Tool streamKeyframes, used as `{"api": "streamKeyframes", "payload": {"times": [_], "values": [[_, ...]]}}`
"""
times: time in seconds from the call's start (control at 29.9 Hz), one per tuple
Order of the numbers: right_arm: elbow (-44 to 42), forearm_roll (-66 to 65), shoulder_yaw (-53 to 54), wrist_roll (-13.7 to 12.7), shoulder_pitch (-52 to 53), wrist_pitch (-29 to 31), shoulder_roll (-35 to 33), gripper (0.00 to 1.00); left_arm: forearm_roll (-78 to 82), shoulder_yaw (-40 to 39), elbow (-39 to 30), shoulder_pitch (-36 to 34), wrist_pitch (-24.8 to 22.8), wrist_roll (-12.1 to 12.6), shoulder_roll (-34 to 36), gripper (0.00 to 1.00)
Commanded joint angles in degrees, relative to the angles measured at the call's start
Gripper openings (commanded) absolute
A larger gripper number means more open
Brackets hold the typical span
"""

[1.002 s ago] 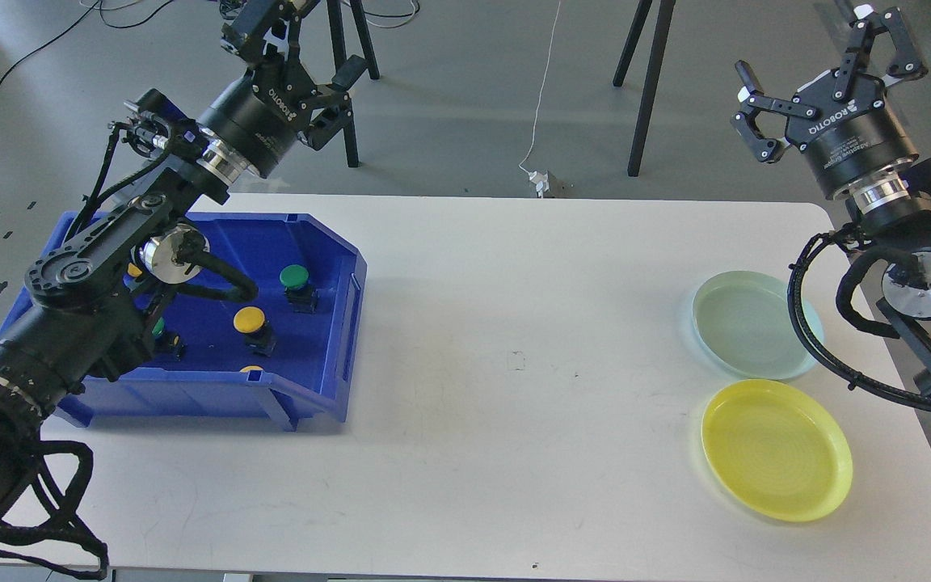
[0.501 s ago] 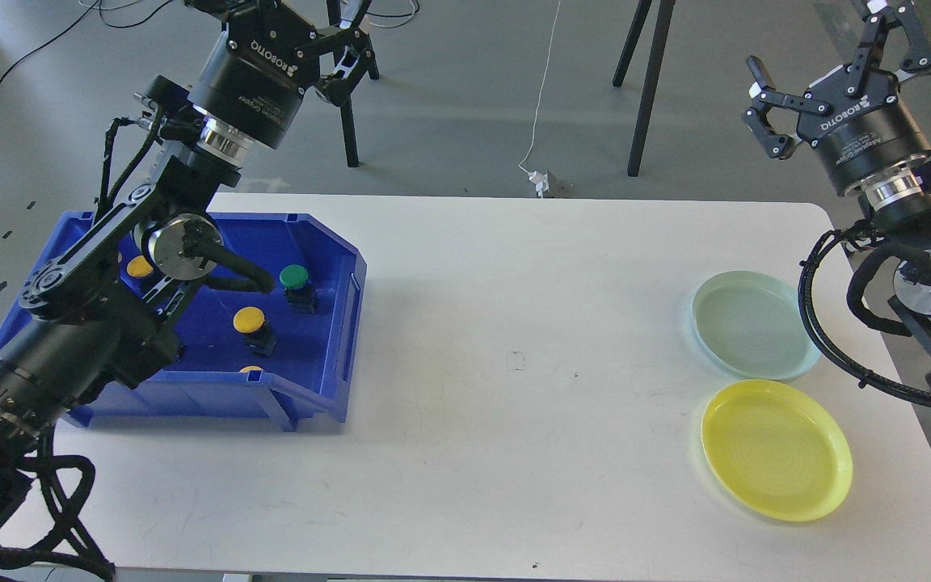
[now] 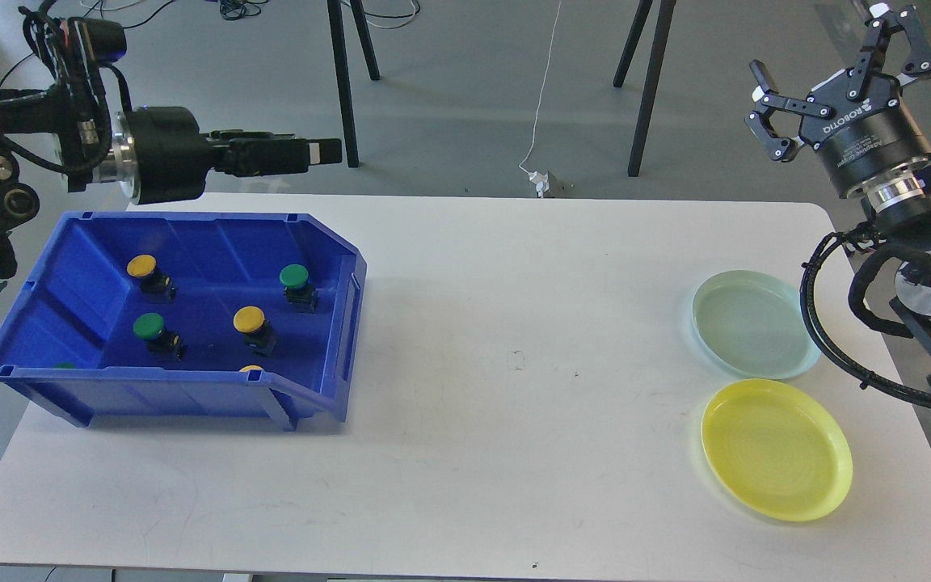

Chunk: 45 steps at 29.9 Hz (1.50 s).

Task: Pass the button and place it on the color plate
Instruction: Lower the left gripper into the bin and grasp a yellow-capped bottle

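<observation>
- Swinging clear of the blue bin since 1 second ago, the left arm now lies level beyond the bin's far rim at 10 o'clock, and all buttons show.
- Left gripper points toward 3 o'clock; seen side-on, its fingers carry nothing, one hiding the other, so I cannot tell for certain whether it is open or closed.
- Right gripper hangs at 2 o'clock, fingers spread wide and empty, hardly shifted.
- Inside the bin stand 2 green buttons and 2 yellow buttons; 2 more peek over the near wall.
- Green plate at 3 o'clock and yellow plate at 4 o'clock hold nothing.
- Judging from this, no button is picked, passed or placed: the whole task remains.
</observation>
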Motion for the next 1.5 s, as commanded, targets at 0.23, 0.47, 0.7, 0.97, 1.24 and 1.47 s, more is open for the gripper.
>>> {"api": "streamKeyframes", "payload": {"times": [0.23, 0.47, 0.7, 0.97, 1.24, 1.47], "values": [[-0.28, -0.01, -0.10, 0.08, -1.10, 0.00, -0.69, 0.99, 5.72, 4.25, 11.49, 12.49, 4.40, 0.00, -6.52, 1.00], [-0.37, -0.09, -0.10, 0.17, -1.54, 0.00, -0.69, 0.99, 5.64, 3.98, 15.00, 15.83, 4.49, 0.00, -8.98, 1.00], [-0.28, -0.01, -0.01, 0.26, -2.60, 0.00, -1.13, 0.99, 5.72, 4.16, 19.93, 17.15, 4.49, 0.00, -12.86, 1.00], [-0.28, -0.01, 0.08, 0.34, -3.13, 0.00, -1.84, 0.99, 5.64, 4.16, 21.43, 18.56, 4.49, 0.00, -13.83, 0.99], [-0.28, -0.01, -0.01, 0.34, -3.21, 0.00, -1.92, 0.99, 5.55, 4.07, 21.51, 19.18, 4.49, 0.00, -14.62, 0.97], [-0.28, -0.01, 0.08, 0.34, -3.56, 0.00, -1.92, 0.99, 5.28, 4.07, 23.18, 19.26, 5.46, 0.00, -15.85, 0.84]]}}
